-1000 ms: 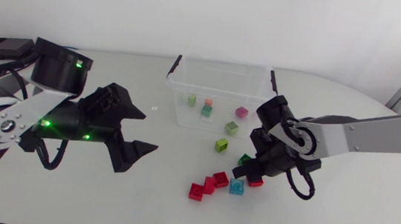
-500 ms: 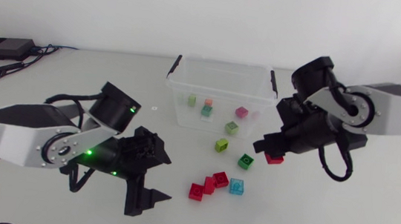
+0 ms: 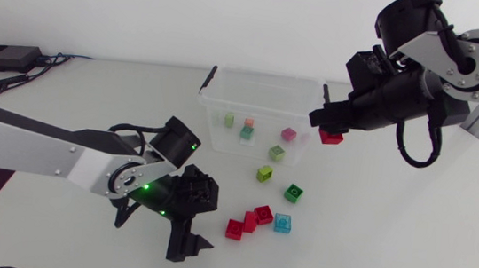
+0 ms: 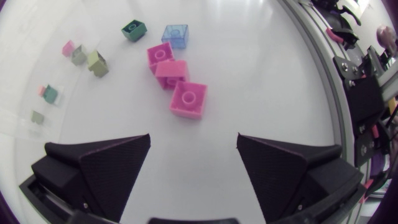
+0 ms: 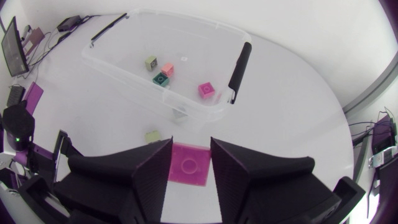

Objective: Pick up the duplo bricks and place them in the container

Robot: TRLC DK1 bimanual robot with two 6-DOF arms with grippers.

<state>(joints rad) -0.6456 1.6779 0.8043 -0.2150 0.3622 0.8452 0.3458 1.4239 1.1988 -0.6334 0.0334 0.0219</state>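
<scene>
White and matte, the table (image 3: 406, 250) is occupied toward its far side by a clear rectangular plastic container (image 3: 268, 74). 5 small bricks are seen on the container's floor. The right gripper (image 3: 330, 124) is held aloft just beside the container's right end. Its 2 fingers are closed narrowly on a red square duplo brick (image 3: 331, 137), gripped by 2 opposite sides, with a round stud showing on its upper face. The left gripper (image 4: 194, 138) is spread wide and empty, low over the table, with a cluster of 3 red bricks (image 3: 248, 221) ahead of it, each touching the next. A translucent blue brick (image 3: 283, 222) lies just beside the cluster. A dark green brick (image 3: 294, 193) and a lime green brick (image 3: 264, 174) lie between the cluster and the container.

The held brick is judged not yet over the opening, so if released here it would likely strike the rim or land outside. Because the 3 red bricks touch, closing the left fingers on 1 could shove its neighbours or catch 2 crookedly.
</scene>
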